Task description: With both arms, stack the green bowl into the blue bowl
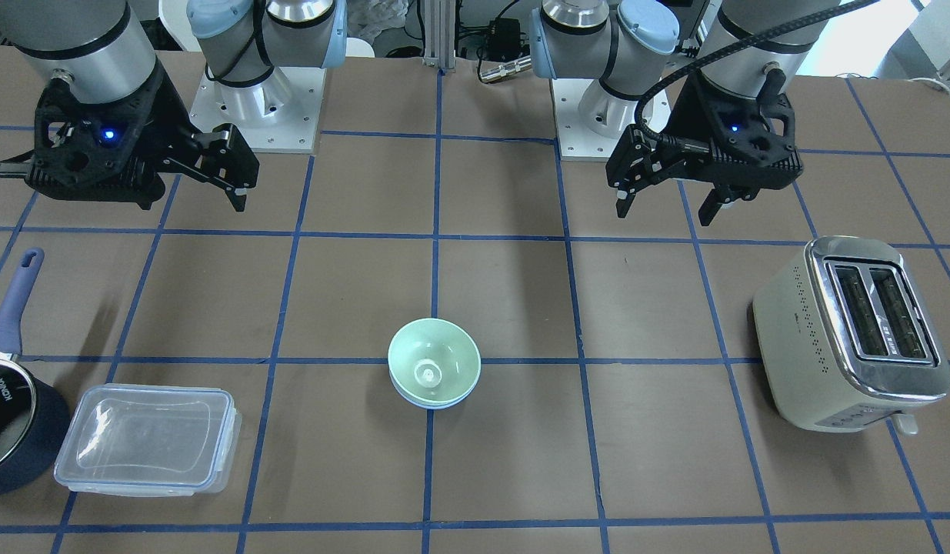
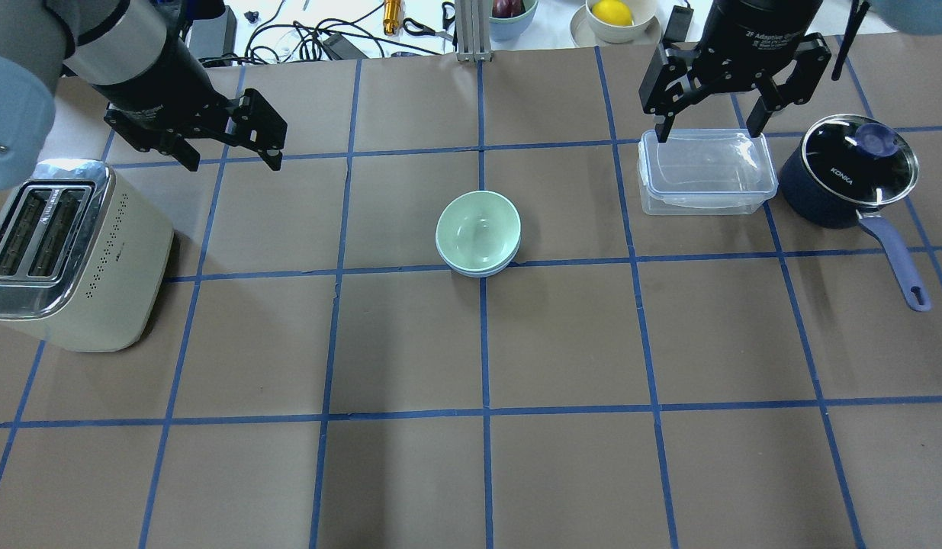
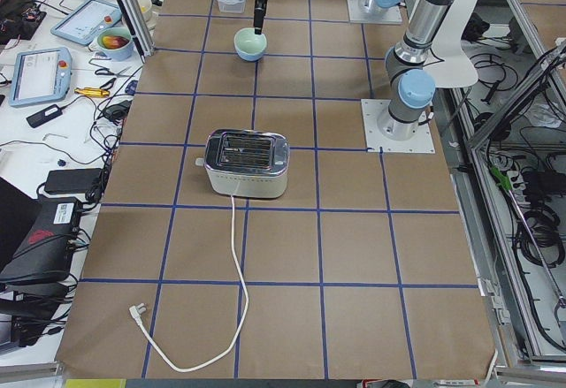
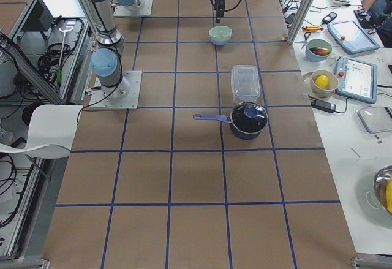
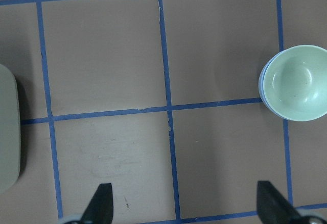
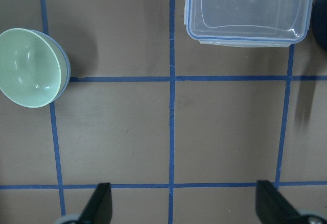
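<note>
Overhead exterior: reading from the robot's edge of the desk (image 2: 562,473) outward.

Toaster (image 2: 74,259) sits at the left edge. The green bowl (image 2: 477,229) is in the middle of the desk, upright and nested inside the blue bowl (image 2: 478,272). Both are on the desk and nothing is touching them. Further out toward the far right corner are a clear lidded box (image 2: 707,183) and, just beside it, a dark saucepan (image 2: 848,179) with a glass lid.

Left gripper (image 2: 231,162): fingers spread, nothing between them, raised, on the toaster side and well apart from the bowls. Right gripper (image 2: 707,134): also spread and empty, raised over the box end. Both wrist views agree: two tips wide apart, only desk between them, and the bowl stack off to one side.

My read is that the stack is made and the only step left is to clear out.
- Keep both grippers high and spread.
- Move away from the middle, with no sweep across the bowls.
- The left arm has the toaster below it, and the right arm has the box and pan below it. Don't drop height there.

Bowl look:
- The green bowl is pale mint, smooth, glossy and plain, with one glare spot inside.
- The blue bowl shows only as a thin pale strip under the green rim.
- The rims look parallel and the green bowl looks seated level. I can't confirm full depth from here.
</note>
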`<state>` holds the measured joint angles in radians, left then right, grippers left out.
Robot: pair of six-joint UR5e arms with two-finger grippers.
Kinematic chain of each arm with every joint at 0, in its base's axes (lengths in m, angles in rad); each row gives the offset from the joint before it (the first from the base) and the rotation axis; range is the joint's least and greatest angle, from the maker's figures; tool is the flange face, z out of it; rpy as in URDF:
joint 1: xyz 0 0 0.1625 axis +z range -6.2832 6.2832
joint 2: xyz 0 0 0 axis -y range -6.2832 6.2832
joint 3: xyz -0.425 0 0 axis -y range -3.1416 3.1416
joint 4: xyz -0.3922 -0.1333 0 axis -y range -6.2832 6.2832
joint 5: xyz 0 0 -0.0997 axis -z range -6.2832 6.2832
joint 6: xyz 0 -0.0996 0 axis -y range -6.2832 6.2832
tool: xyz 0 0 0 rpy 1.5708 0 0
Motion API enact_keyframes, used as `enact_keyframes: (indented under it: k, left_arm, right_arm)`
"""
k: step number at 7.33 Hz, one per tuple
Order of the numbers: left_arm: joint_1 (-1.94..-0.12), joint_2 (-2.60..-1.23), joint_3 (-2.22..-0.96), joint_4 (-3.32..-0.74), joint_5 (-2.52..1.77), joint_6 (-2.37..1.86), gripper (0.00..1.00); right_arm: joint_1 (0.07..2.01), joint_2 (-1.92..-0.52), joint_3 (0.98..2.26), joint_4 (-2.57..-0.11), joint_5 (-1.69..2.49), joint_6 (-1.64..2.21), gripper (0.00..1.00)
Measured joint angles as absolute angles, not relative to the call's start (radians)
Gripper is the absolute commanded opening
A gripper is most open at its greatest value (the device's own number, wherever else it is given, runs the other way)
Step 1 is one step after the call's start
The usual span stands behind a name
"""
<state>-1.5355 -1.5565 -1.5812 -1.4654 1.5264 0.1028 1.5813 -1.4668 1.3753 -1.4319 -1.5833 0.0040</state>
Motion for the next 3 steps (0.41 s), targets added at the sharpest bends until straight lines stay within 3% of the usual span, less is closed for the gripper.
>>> enact_keyframes:
  k: [3]
  left_arm:
    - [-1.536, -1.556, -1.581, -1.466, 1.526, 0.102, 1.00]
  right_arm:
    - [1.582, -1.465, 1.378, -1.438, -1.582, -0.001, 1.00]
